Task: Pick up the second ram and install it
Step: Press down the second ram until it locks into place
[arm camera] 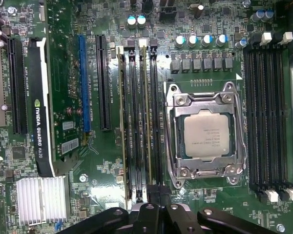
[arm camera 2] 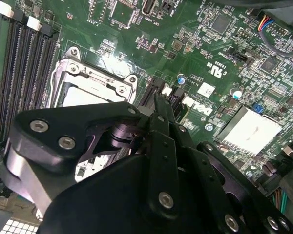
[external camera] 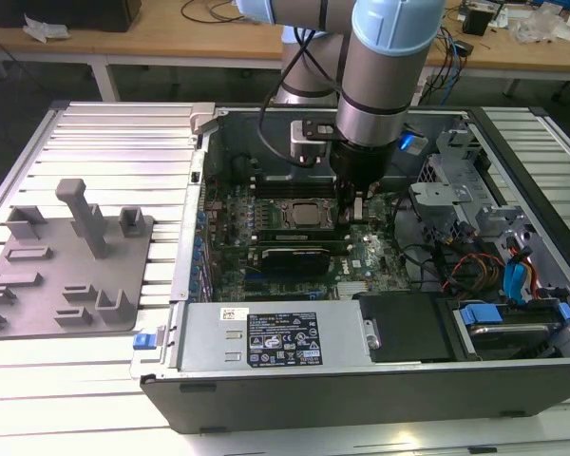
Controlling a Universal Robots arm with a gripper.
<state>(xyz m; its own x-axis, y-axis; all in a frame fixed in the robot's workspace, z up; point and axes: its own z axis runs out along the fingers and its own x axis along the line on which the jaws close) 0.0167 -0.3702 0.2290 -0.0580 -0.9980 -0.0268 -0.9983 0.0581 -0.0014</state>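
Install step in hand. Hand (external camera: 356,207) low over the motherboard (arm camera: 83,44), fingers closed together; second ram (arm camera: 145,122) stands in its slot beside the processor (arm camera: 207,136) (seating depth unclear). Next calls for even downward pressure.

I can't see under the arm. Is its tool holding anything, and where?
Cannot be told. The tool sits at one end of the upright second ram.
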